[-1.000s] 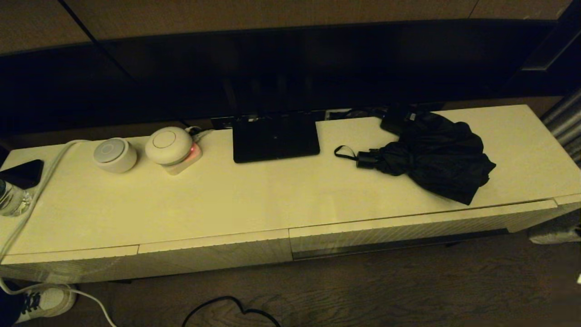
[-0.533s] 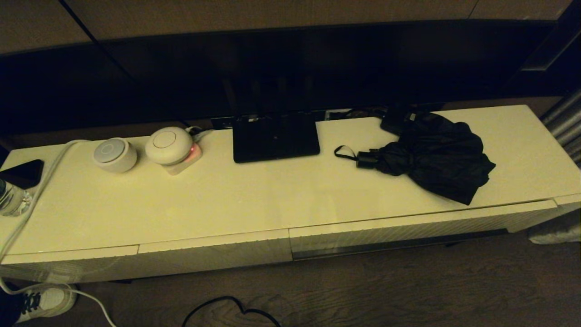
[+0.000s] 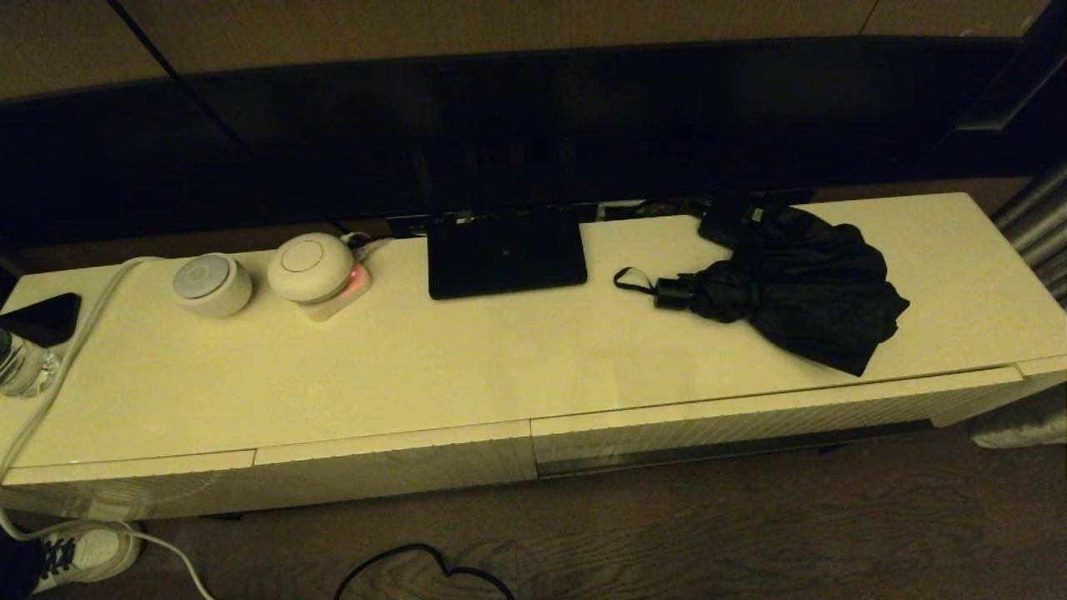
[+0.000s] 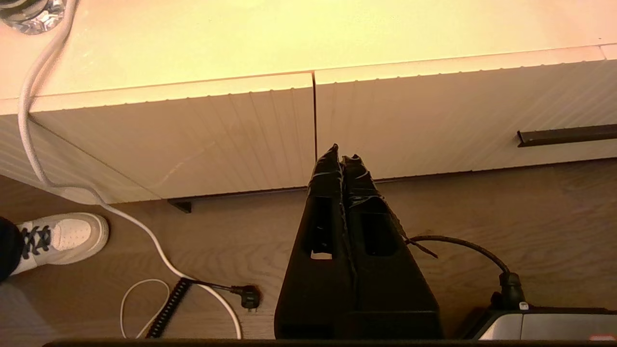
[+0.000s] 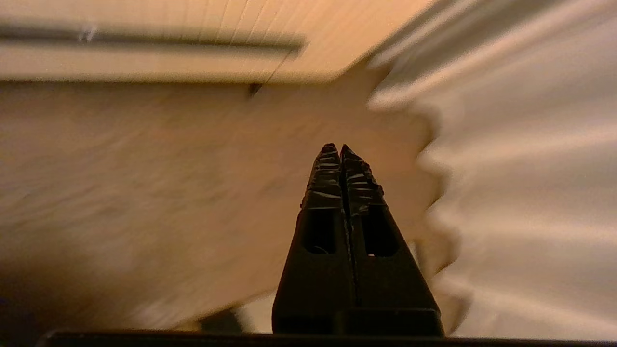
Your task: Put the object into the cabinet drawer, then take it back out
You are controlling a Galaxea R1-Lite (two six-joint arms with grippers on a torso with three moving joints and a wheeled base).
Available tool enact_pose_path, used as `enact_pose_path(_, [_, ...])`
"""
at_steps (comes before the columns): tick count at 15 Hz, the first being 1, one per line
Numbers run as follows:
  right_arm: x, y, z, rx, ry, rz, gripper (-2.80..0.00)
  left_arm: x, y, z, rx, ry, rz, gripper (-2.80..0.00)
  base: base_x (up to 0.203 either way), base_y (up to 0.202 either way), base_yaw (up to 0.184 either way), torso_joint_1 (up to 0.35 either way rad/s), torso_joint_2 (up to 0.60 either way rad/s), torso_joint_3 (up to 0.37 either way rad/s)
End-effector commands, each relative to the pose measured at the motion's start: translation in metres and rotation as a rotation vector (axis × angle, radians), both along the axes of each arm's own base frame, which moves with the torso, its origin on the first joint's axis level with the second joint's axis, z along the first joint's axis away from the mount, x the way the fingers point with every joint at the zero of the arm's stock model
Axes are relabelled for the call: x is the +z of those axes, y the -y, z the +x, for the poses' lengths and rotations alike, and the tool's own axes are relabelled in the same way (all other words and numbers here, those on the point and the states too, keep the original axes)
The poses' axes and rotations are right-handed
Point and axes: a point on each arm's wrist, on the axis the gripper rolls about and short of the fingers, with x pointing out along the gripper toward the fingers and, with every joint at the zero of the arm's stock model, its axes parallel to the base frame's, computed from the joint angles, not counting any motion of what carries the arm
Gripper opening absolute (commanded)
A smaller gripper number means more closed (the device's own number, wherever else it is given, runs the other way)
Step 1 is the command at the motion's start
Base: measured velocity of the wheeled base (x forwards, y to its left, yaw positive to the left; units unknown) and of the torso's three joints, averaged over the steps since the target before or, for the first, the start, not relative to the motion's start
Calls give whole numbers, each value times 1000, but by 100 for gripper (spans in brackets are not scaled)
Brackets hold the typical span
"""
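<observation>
The black folding umbrella (image 3: pixel 800 283) lies on the right part of the cabinet top (image 3: pixel 467 367), its bunched canopy toward the right and its short handle with the thin strap loop (image 3: pixel 632 280) pointing left. No gripper touches it. Below and just in front of it, the cabinet drawer (image 3: pixel 775 412) with its ribbed front looks closed or nearly so, so its inside cannot be seen. The shorter ribbed drawer front (image 3: pixel 392 462) sits to its left, flush with the cabinet.

Left of the umbrella a flat black router (image 3: pixel 506 254) rests toward the far edge. Further left stand two round white devices (image 3: pixel 258 275), and at the far left edge a black phone (image 3: pixel 42 317) and a clear bottle (image 3: pixel 21 362).

The head view shows neither arm. Only the wrist views do: the left gripper (image 4: pixel 342 156) hangs low before the seam between the two left drawer fronts, fingers pressed together and empty, above the wooden floor (image 4: pixel 482 217), where a white cable (image 4: pixel 144 231) and a white sneaker (image 4: pixel 62 236) lie. The right gripper (image 5: pixel 337 149) is likewise closed on nothing, low over the floor near the cabinet's right end, beside a pale curtain (image 5: pixel 520 168).
</observation>
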Motion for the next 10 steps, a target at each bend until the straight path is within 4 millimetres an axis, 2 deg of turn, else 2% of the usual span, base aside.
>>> enact_pose_path(1, [-11, 0, -1, 38, -22, 12, -280, -1, 0, 0, 1, -3, 0, -280, 0, 0, 0, 0, 0, 0])
enact_pose_path(4, [-20, 0, -16, 130, -2, 2, -280, -1, 0, 0, 1, -3, 0, -280, 0, 0, 0, 0, 0, 0])
enact_pose_path(7, [-25, -2, -29, 195, 108, -2, -280, -1, 0, 0, 1, -3, 0, -280, 0, 0, 0, 0, 0, 0])
enact_pose_path(10, [-24, -2, -22, 228, 279, -8, -280, -1, 0, 0, 1, -3, 0, -280, 0, 0, 0, 0, 0, 0])
